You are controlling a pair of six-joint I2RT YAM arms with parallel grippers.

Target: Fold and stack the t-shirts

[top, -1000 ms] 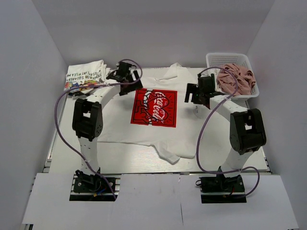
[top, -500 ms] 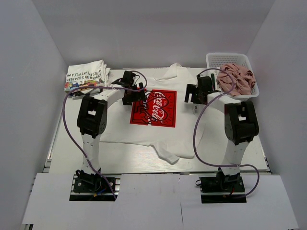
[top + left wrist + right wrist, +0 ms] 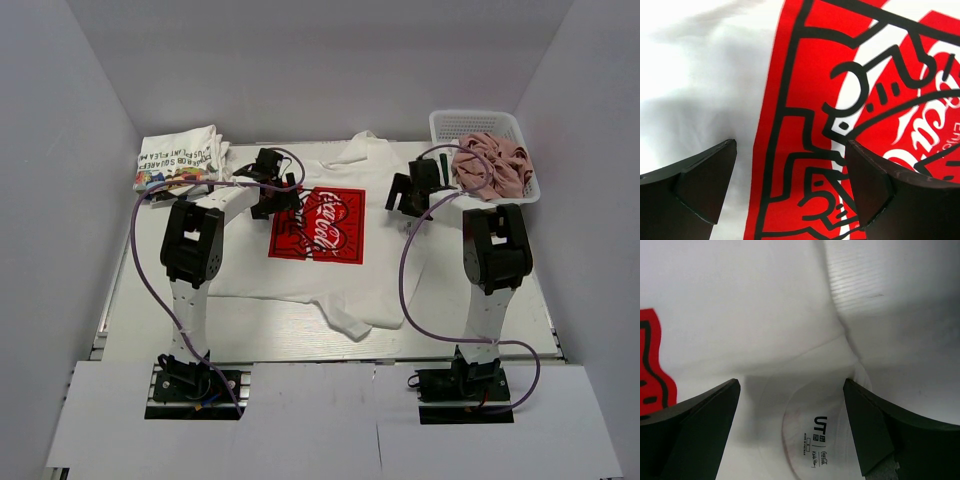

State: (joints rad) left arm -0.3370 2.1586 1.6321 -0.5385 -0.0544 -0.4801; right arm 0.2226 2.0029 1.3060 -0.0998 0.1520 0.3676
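- Your logo t-shirt, white with a red square print, lies spread flat at the centre of the table. One sleeve is bunched toward 6 o'clock.
- Your left gripper is released. Its fingers are spread apart with nothing between them. They straddle the print's edge, one finger over white cloth and the other over red.
- In the top view, that gripper sits at the print's 10 o'clock corner.
- Your right gripper is also released, jaws wide. It hangs over the shirt's neckline, where the collar label shows between the fingers.
- You cannot tell from these views whether either gripper touches the cloth.
- A folded tee with coloured lettering rests at the table's 10 o'clock corner.
- The dusty pink tee is crumpled in the white basket at 2 o'clock, just beside your right gripper.
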